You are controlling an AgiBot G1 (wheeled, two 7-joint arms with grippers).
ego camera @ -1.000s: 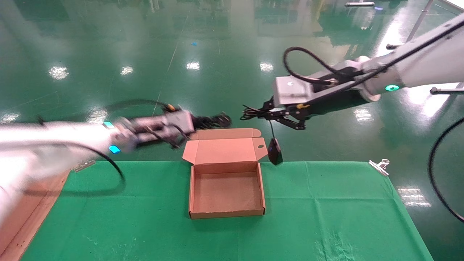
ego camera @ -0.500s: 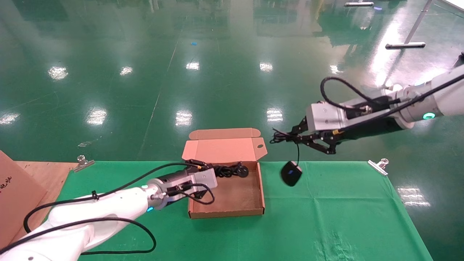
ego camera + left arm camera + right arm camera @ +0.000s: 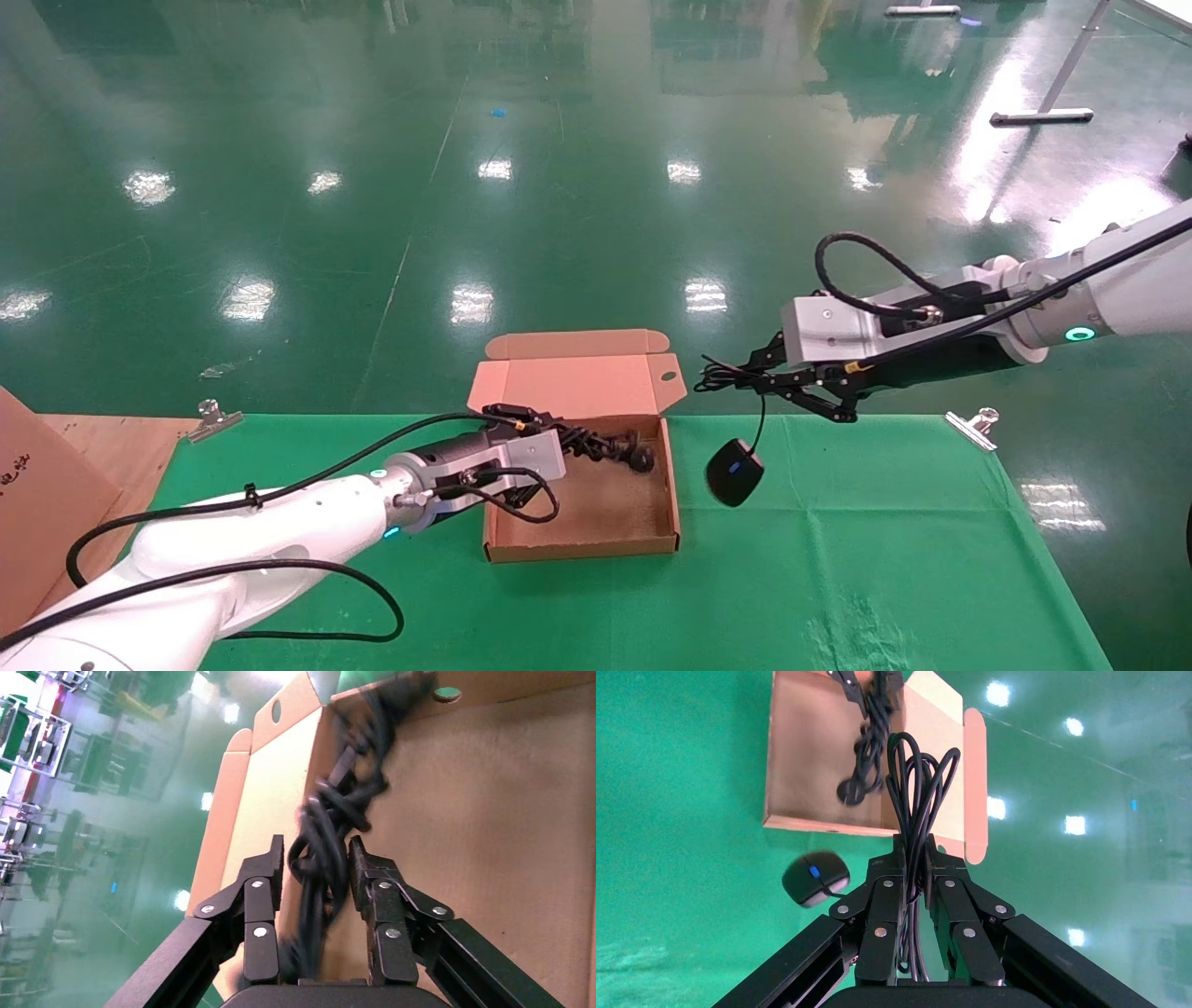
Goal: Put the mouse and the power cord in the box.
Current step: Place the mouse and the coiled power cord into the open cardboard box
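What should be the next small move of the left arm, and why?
Probably open the left gripper and let go. Its jaws are starting to open around the power cord, which already hangs inside the box, plug low over the floor. The right gripper holds the mouse by its cable, outside the box.

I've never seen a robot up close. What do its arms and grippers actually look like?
Both arms are glossy white tubes with glowing teal-green lights near the wrist and loose black cables looping alongside. Each ends in a grey boxy wrist block. The left gripper and right gripper are black metal linkages with silver rivets.
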